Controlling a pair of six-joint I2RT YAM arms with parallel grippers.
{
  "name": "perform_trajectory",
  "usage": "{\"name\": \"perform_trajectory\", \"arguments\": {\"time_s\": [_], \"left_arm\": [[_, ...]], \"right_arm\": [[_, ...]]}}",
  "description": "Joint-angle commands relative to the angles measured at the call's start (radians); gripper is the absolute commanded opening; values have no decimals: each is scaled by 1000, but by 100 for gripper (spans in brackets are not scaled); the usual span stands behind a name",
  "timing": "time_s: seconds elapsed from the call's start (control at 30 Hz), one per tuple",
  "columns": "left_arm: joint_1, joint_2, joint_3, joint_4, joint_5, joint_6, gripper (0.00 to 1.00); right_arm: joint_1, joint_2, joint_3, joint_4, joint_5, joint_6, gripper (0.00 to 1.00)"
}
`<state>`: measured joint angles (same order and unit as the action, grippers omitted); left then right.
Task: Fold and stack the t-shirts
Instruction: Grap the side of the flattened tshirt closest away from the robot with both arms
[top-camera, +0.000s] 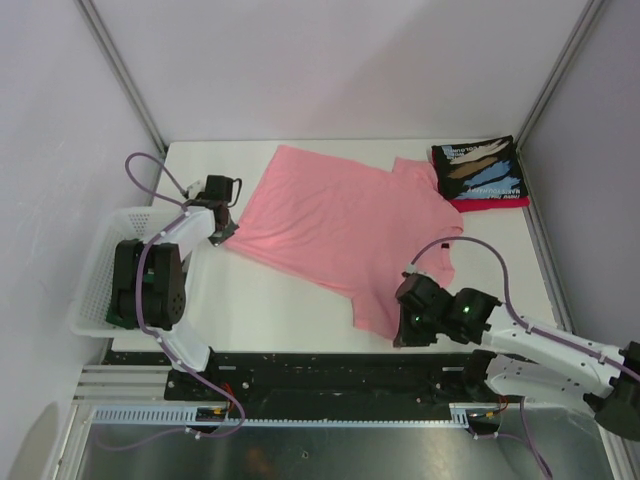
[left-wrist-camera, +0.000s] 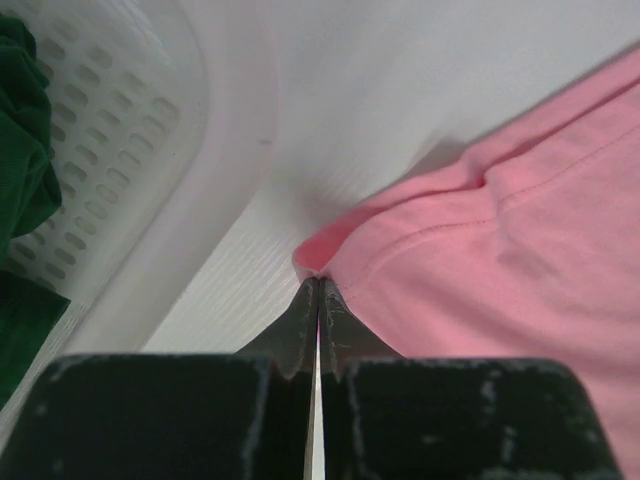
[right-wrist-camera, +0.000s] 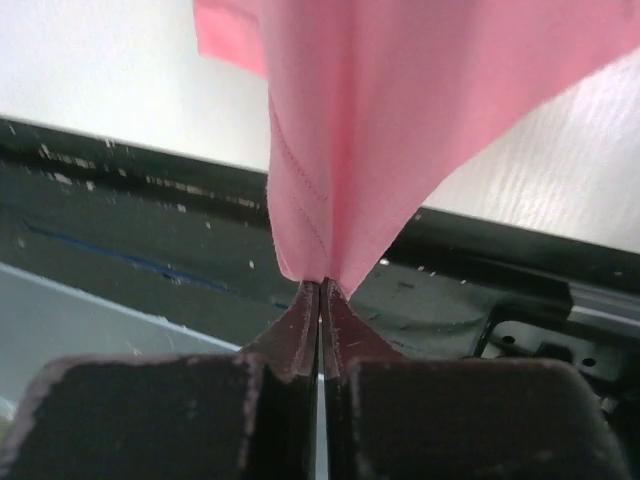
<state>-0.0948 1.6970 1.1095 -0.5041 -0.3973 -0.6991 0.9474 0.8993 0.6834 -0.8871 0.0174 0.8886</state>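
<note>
The pink t-shirt (top-camera: 345, 225) lies spread across the middle of the white table. My left gripper (top-camera: 222, 236) is shut on its left corner (left-wrist-camera: 318, 255), low on the table beside the basket. My right gripper (top-camera: 395, 330) is shut on its near bottom corner (right-wrist-camera: 340, 150), which hangs lifted at the table's front edge. A folded black printed t-shirt (top-camera: 478, 168) lies on a folded red one (top-camera: 492, 204) at the back right. The dark green t-shirt (left-wrist-camera: 22, 160) lies in the basket.
The white slatted basket (top-camera: 100, 270) stands at the table's left edge, right next to my left arm; its wall shows at the left of the left wrist view (left-wrist-camera: 130, 150). The black front rail (top-camera: 340, 365) runs under my right gripper. Enclosure walls stand on three sides.
</note>
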Motion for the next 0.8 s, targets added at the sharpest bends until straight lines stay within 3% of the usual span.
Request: {"name": "perform_trajectory", "arguments": {"time_s": [0.0,0.2,0.47,0.63,0.77], "left_arm": [[16,-14,39,0,-39,29,0],[19,-40,14,-4,-40,42,0],[20,-121,-48,-17,-72,57,0],[22,-165,-72,-27,-86,69,0],[19,-156,-58,-27,-65,70,0]], "right_arm": [[120,37,-63,32,-31,112,0],[170,-19,-131,2,5,192,0],[195,-140,-84,-101,-36,246,0],[206,-101,31,-167,30,209,0],[119,-18,133,-209,99,107,0]]}}
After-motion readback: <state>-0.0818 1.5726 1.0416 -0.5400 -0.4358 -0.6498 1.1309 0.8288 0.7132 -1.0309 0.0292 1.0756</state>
